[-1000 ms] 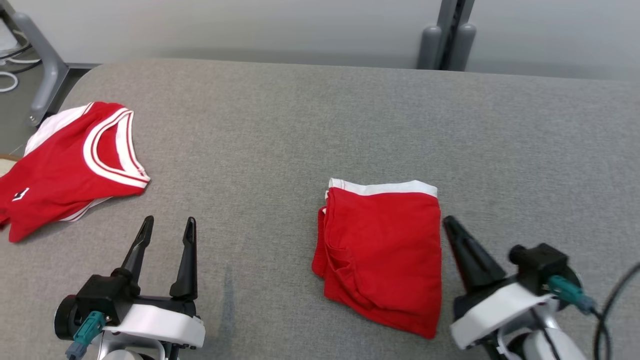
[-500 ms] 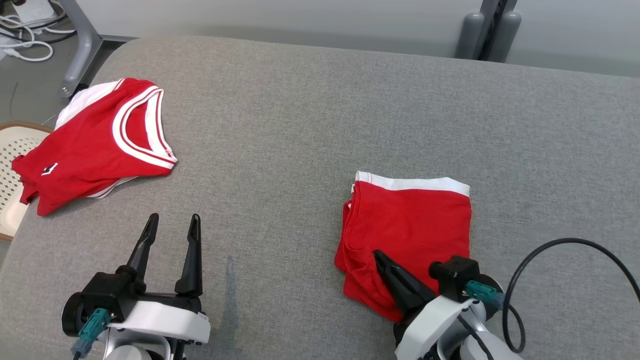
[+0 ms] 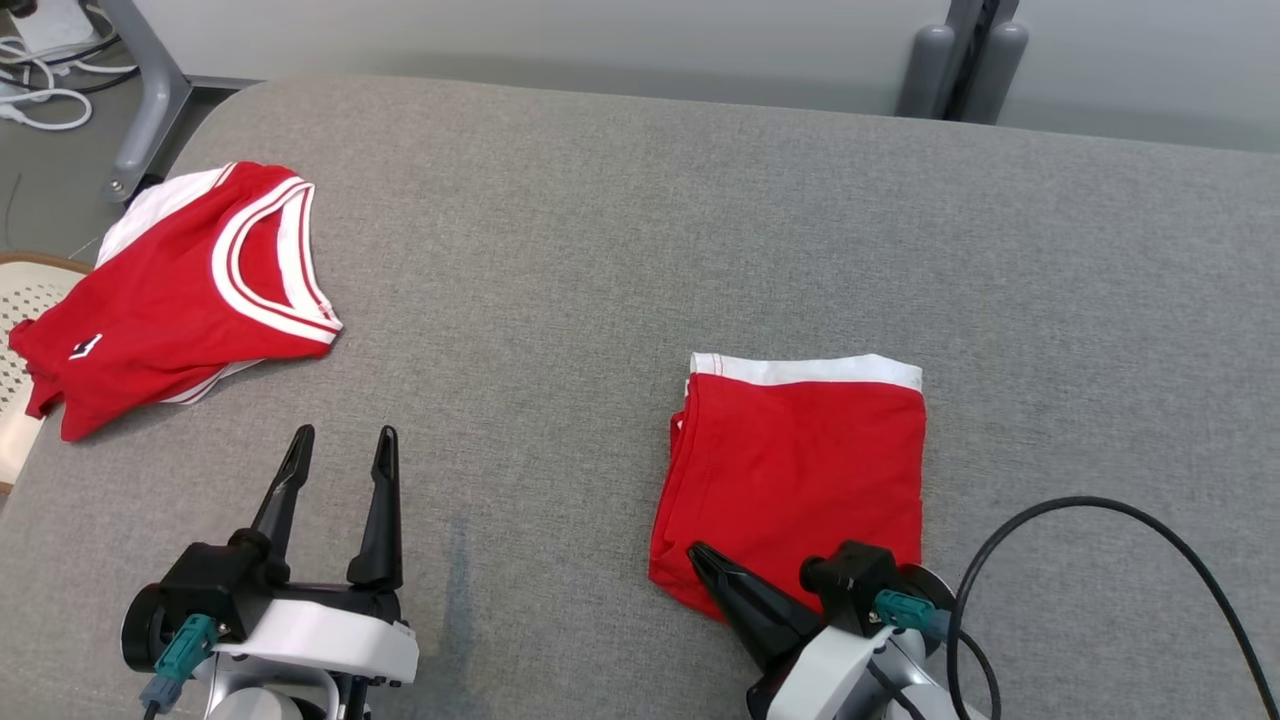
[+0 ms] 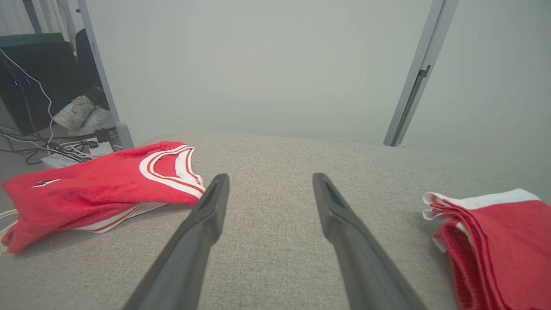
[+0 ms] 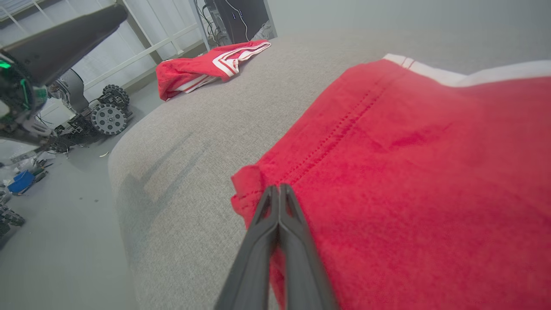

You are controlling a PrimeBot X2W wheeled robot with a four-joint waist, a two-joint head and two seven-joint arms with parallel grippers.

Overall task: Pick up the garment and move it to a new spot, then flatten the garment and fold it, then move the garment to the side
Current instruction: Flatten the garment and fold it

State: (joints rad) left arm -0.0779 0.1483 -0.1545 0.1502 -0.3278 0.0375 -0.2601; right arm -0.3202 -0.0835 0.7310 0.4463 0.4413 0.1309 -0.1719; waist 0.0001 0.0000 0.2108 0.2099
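Since the folded red cloth garment with the white band (image 3: pixel 800 460) is what we're after, we'll start there: it lies flat as a rough rectangle on the grey fabric-covered table (image 3: pixel 600 230), right of centre and near our edge, with the white band on the far side.

We count two garments in all. The other is a red jersey with a white-striped neckline (image 3: pixel 170 300), loosely heaped at the far left corner of the table, well apart from the folded one.

Two grippers as well. Our right gripper (image 3: pixel 693 550) sits at the near left corner of the folded garment. In the right wrist view its fingers (image 5: pixel 262 241) are pressed together with no gap, tips resting over that corner. We can't tell if any cloth is caught between them. Our left gripper (image 3: pixel 344 432) has its fingers spread with nothing held, over bare table between the two garments. One black cable (image 3: pixel 1100 505) loops at the lower right.

Compared with half a second ago, the right gripper has slid from the garment's near middle out to that corner, and the rumpled left edge looks smoother. A second ago it was beside the right edge. The left gripper hasn't changed.
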